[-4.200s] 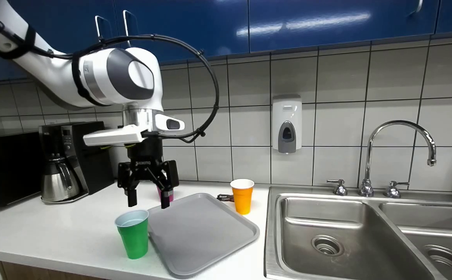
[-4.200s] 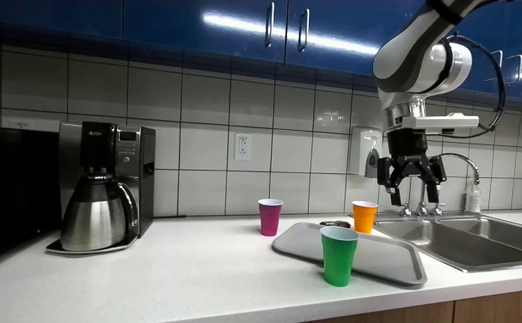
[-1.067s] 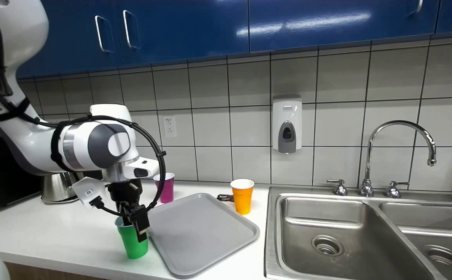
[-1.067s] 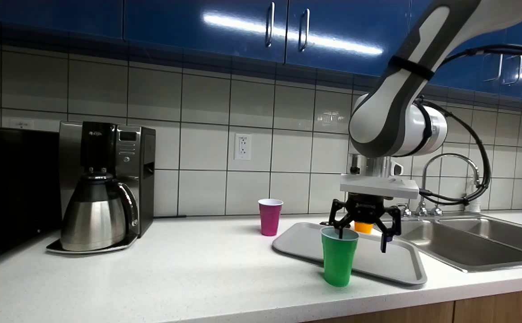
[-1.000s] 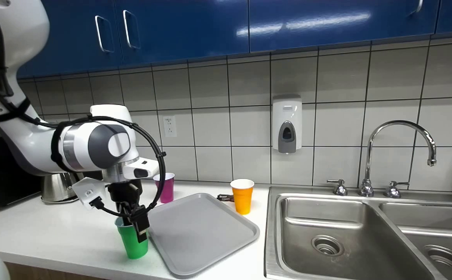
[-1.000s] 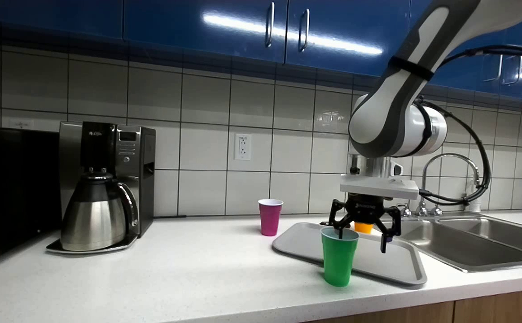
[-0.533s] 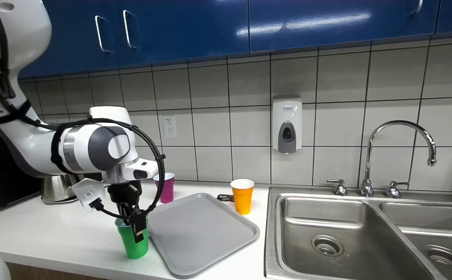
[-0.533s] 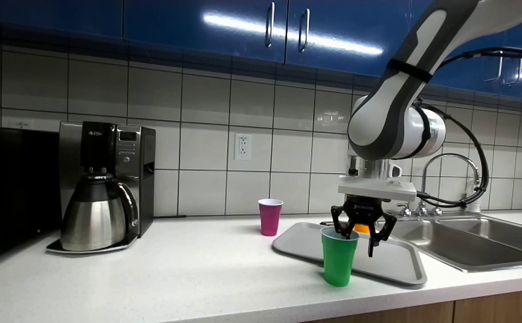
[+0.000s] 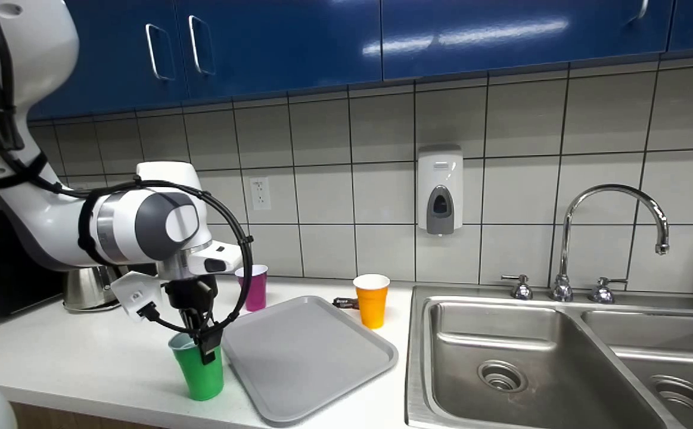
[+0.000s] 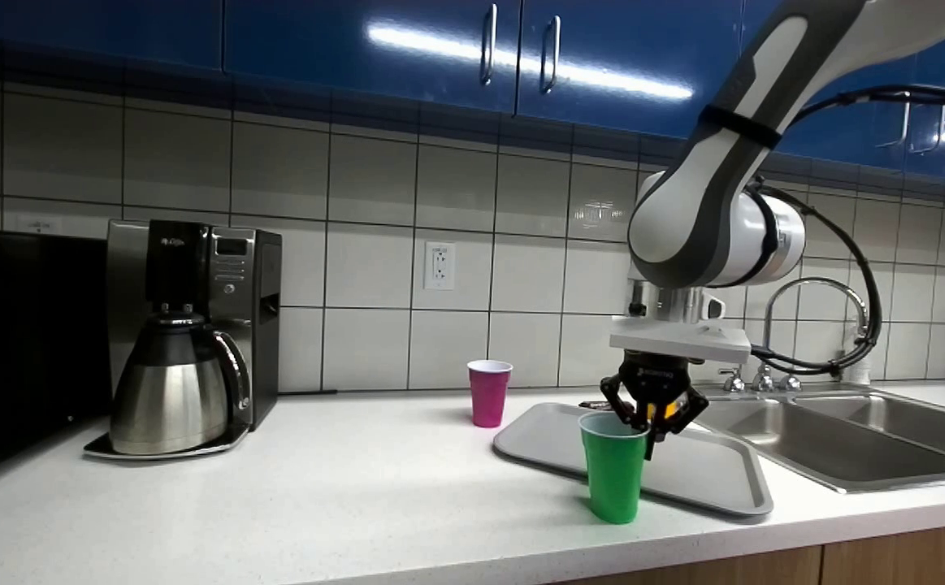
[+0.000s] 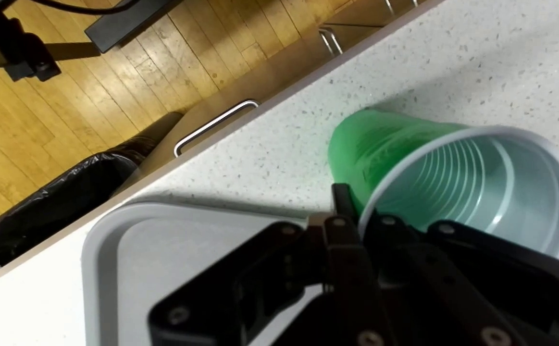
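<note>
A green cup (image 9: 203, 378) with a pale inside stands on the white counter beside the grey tray (image 9: 310, 357), leaning slightly. My gripper (image 10: 644, 435) has come down at its rim and is shut on the cup wall. In the wrist view one dark finger (image 11: 342, 194) lies against the outside of the green cup (image 11: 380, 144); the other reaches inside the rim, its tip hidden. A purple cup (image 10: 488, 394) stands farther back on the counter. Behind the tray is an orange cup (image 9: 372, 304), mostly covered by my gripper in an exterior view.
A small dark object (image 9: 345, 302) lies beside the orange cup. The steel sink (image 9: 420, 357) with its tall faucet (image 9: 614, 187) adjoins the counter. A coffee maker (image 10: 232, 284) with a steel carafe (image 10: 171, 406) stands at the far end. The counter's front edge (image 11: 279, 103) runs close to the green cup.
Over the last second my jaws have come together on the green cup's wall, and the cup has shifted and tipped slightly. Before that, the arm came down from above the tray.
</note>
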`<act>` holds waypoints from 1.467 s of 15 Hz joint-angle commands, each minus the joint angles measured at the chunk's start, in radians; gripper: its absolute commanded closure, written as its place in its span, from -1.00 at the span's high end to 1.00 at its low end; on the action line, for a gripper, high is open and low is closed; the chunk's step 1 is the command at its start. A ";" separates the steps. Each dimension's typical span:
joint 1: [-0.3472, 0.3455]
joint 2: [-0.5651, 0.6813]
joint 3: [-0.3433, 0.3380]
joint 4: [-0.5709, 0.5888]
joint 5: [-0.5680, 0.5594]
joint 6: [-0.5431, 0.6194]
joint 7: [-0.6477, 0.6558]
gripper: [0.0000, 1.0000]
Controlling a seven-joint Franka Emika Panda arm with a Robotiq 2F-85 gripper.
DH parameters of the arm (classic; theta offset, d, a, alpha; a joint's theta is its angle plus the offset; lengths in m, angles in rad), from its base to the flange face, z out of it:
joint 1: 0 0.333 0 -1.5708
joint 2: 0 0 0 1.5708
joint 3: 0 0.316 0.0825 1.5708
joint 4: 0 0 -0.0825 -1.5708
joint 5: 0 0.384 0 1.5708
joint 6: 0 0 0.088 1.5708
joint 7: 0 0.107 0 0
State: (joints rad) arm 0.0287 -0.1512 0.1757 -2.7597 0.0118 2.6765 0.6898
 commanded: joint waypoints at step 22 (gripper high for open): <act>0.032 -0.140 -0.075 0.051 0.141 -0.179 -0.155 -0.98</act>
State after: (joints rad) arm 0.0790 -0.2708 0.1141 -2.7371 0.1373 2.5762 0.5975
